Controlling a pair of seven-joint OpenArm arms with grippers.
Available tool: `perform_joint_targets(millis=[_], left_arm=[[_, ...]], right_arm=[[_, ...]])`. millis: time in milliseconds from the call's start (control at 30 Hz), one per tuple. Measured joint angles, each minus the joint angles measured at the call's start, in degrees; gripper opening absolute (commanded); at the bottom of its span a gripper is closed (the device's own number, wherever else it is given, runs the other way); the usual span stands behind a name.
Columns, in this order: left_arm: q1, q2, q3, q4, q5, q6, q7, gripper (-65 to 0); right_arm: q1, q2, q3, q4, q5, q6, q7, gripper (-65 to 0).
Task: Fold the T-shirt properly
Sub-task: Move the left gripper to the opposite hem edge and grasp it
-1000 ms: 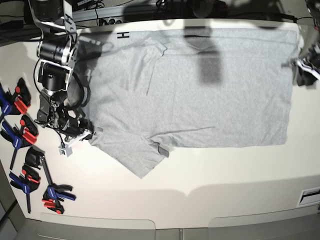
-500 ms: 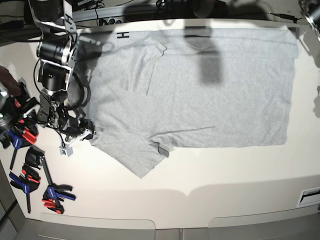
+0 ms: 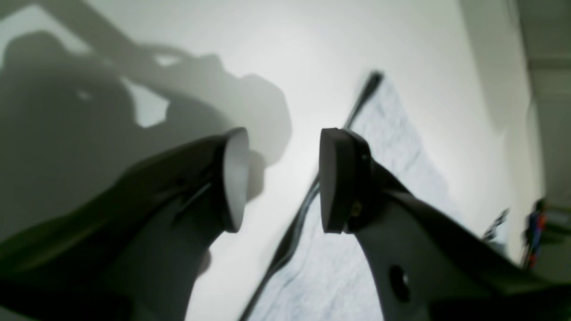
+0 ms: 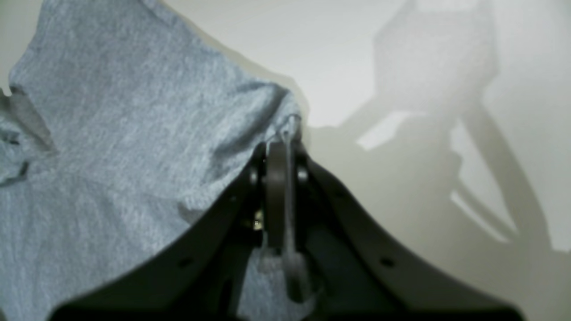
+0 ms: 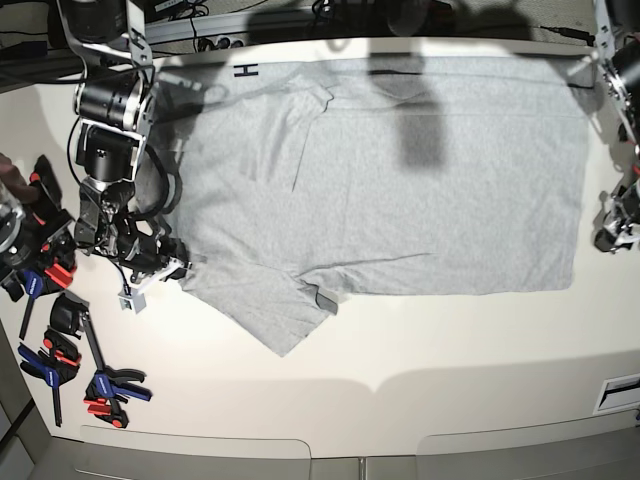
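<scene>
Base view: your T-shirt point(image 5: 400, 180) lies spread flat on the white counter point(image 5: 420, 370), plain side up, its far side already folded in; the right gripper point(image 5: 165, 268) sits at its shoulder edge, the left gripper point(image 5: 612, 232) just off the hem side, and spring clamps point(image 5: 60, 350) lie well apart. Left wrist view: fingers point(image 3: 234, 178) spread, nothing between them, shirt hem just beside and below. Right wrist view: fingers point(image 4: 276, 178) pressed together, pinching the shirt's edge. Looks like the grasp step before the next fold; next you'd need the left to close on the hem.
</scene>
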State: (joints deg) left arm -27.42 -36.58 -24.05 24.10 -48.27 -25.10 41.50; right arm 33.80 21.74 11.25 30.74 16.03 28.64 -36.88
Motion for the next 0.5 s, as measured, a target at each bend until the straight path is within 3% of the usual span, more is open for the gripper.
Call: perform_joint_targets(millis=[200, 500], left_arm=[[-1.0, 2.5, 4.1, 0.3, 3.8, -0.5, -2.0, -40.8], [-1.3, 5.9, 4.2, 0.4, 7.6, -0.9, -7.5, -40.9]], right_arm=[[0.0, 0.0, 0.0, 0.0, 0.0, 0.0, 0.0, -65.0], [0.0, 0.0, 0.0, 0.0, 0.0, 0.0, 0.0, -65.0]])
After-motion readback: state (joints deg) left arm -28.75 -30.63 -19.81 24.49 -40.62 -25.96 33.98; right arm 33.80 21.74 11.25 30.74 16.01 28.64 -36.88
